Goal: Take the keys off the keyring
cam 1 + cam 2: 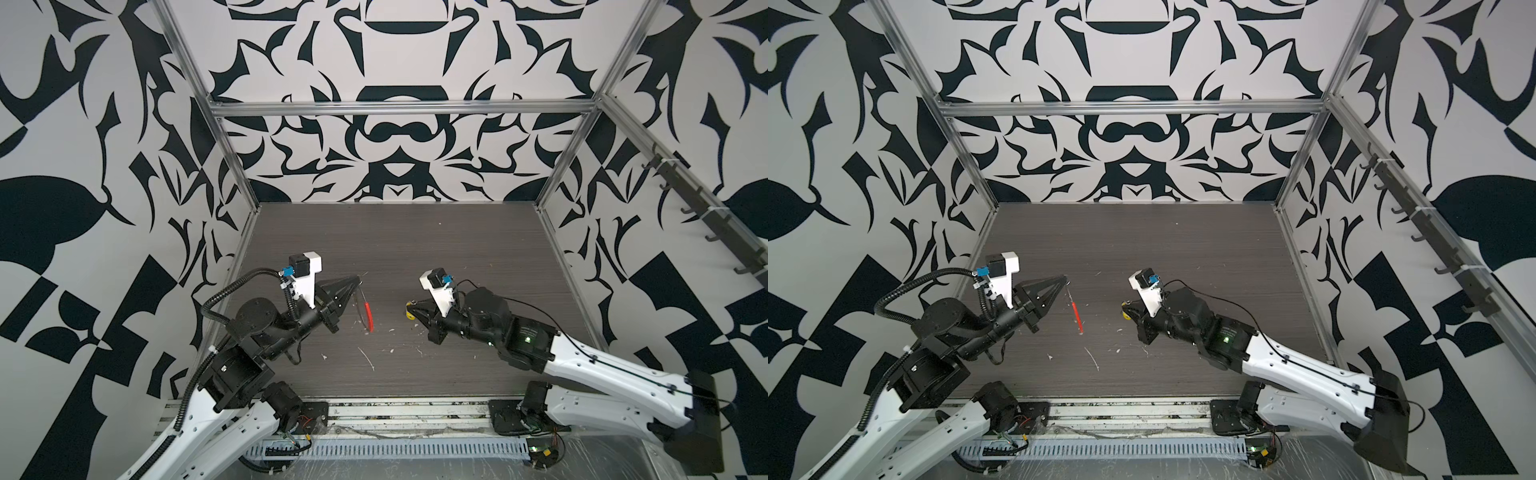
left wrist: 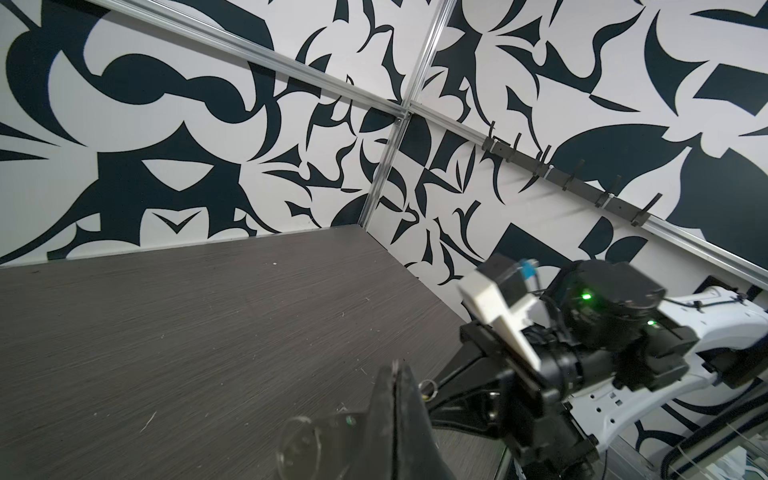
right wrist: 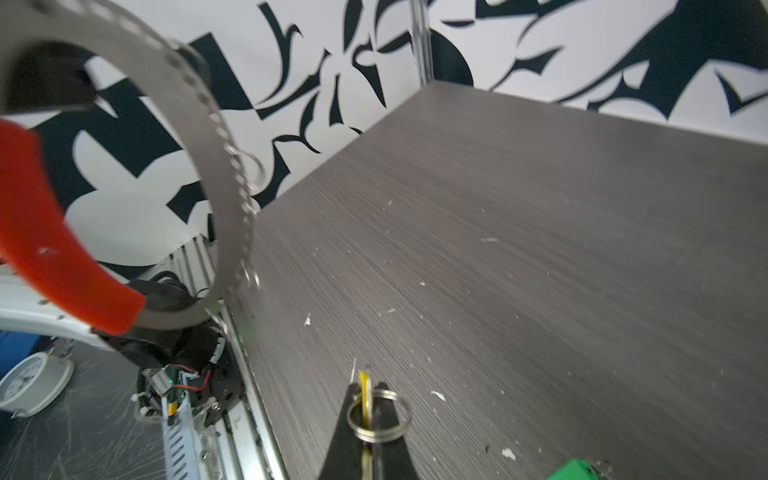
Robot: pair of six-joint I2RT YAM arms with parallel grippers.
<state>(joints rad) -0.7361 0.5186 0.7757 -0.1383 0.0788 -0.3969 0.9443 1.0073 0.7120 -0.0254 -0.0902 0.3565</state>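
While the left gripper (image 1: 357,282) was closed on the keyring (image 1: 368,316), the long strip hung down from the fingertips with its red end lowest. The right gripper (image 1: 1125,309), well apart from it, was clamped on the yellow key (image 3: 365,403), held edge-on. That key appeared free of the keyring, and the green key (image 3: 573,469) lay on the table (image 3: 498,208) just beside the right gripper, the nearer arm.

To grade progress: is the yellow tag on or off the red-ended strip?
Off: the right gripper pinches the yellow tag, apart from the strip.
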